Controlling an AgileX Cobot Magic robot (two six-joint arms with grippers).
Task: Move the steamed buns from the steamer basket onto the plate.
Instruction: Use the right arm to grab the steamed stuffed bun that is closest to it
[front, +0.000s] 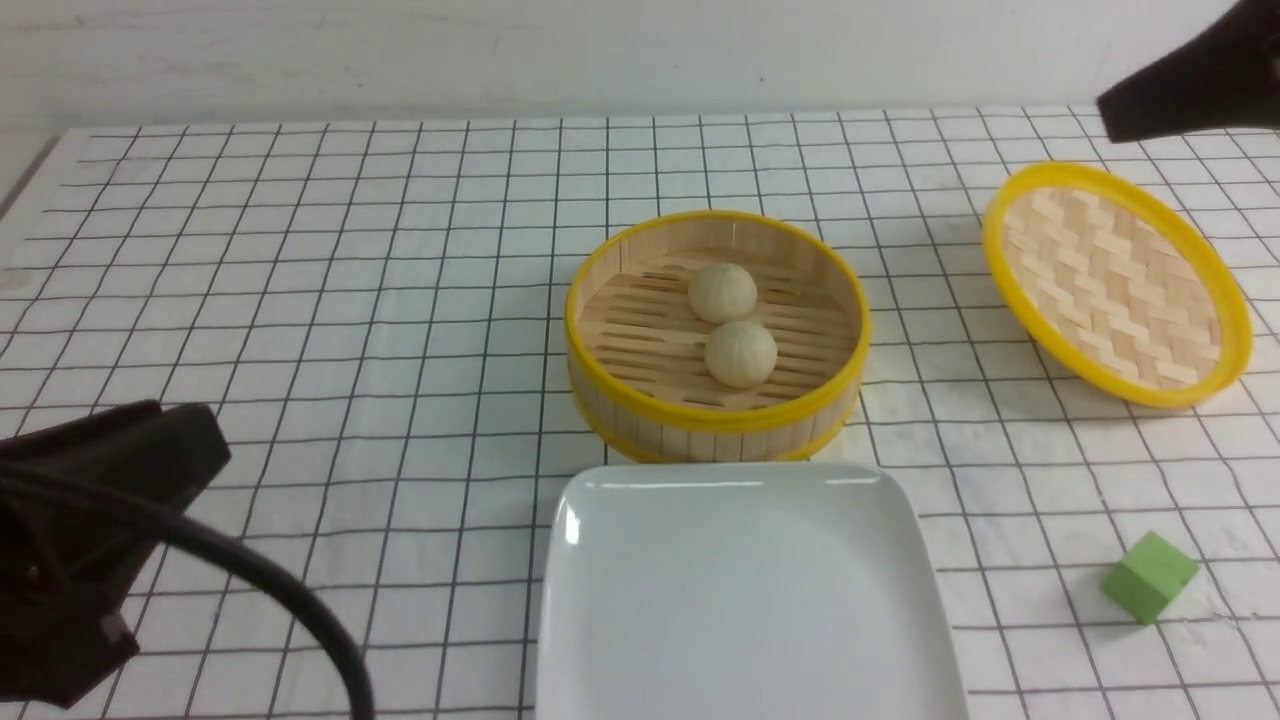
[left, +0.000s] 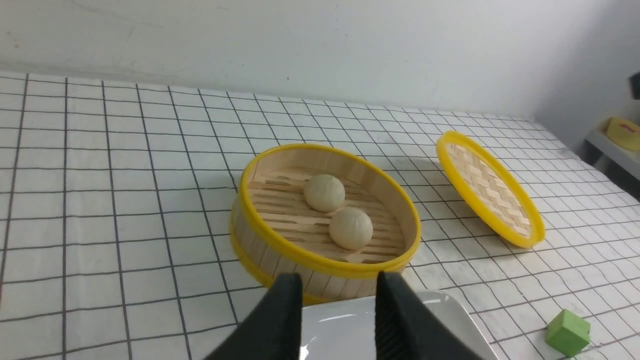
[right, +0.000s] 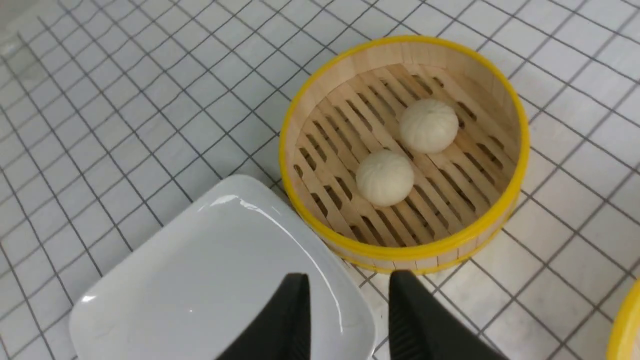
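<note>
- The steamed buns are found inside the steamer basket, resting on its slatted floor; one is set just beyond the other, close together (whether they touch cannot be told).
- The steamer basket is placed upright near the middle of the bench, just beyond the far edge of the plate; contact between the two cannot be judged.
- The plate is laid at the near edge of the bench, in the centre.
- A woven lid with a yellow rim is seen to the right of the basket, well apart from it and tilted, with its woven face shown.
- A green cube is set at the near right, apart from the plate.
- The left gripper is raised at the near left, pointed toward the basket; its jaws are parted moderately and nothing is held between them.
- The right gripper is raised at the far right (only a dark part is caught in the front view); its jaws are likewise parted, with nothing gripped.
</note>
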